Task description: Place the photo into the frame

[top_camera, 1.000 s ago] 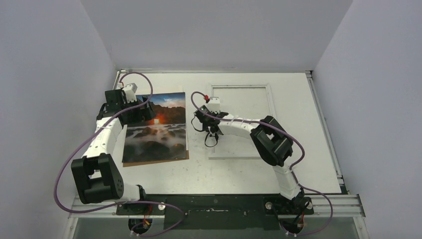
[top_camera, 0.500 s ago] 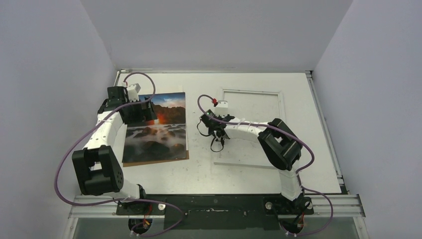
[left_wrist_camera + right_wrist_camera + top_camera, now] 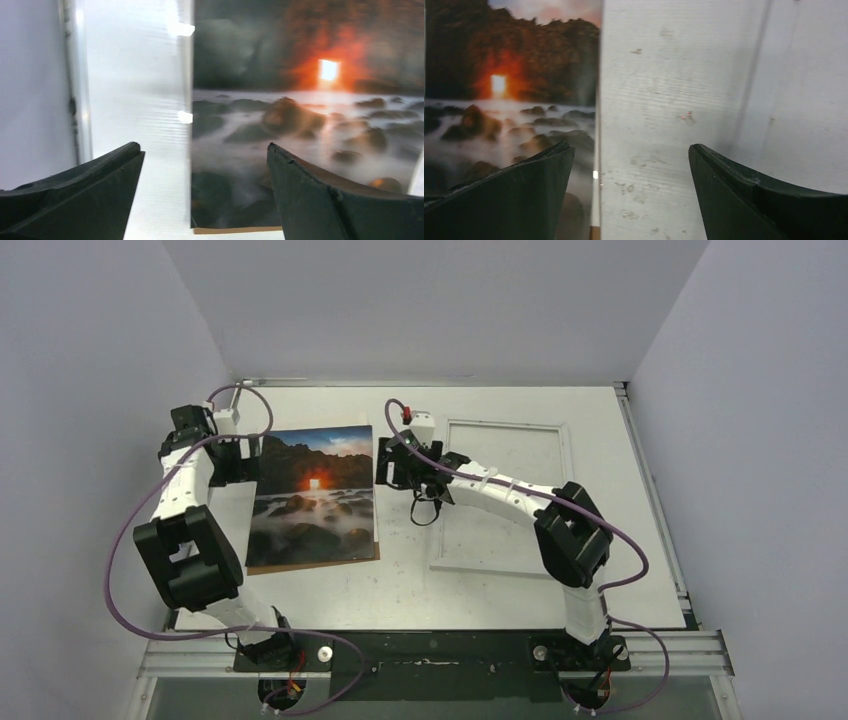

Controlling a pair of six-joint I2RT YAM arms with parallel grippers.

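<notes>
We note a bare strip of tabletop (image 3: 405, 560) between the photo (image 3: 312, 510) and the frame (image 3: 485, 540); the right gripper (image 3: 388, 466) hangs over its far end. The left gripper (image 3: 248, 462) and its arm (image 3: 180, 500) crowd the narrow margin between the photo's left edge and the side wall (image 3: 90, 440).

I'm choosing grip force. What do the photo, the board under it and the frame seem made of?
The photo looks like thin paper with a soft gloss: a hazy sheen crosses it in the left wrist view. The board peeking out beneath is matte brown, likely cardboard or fibreboard. The frame is matte white; wood or plastic, cannot tell.
</notes>
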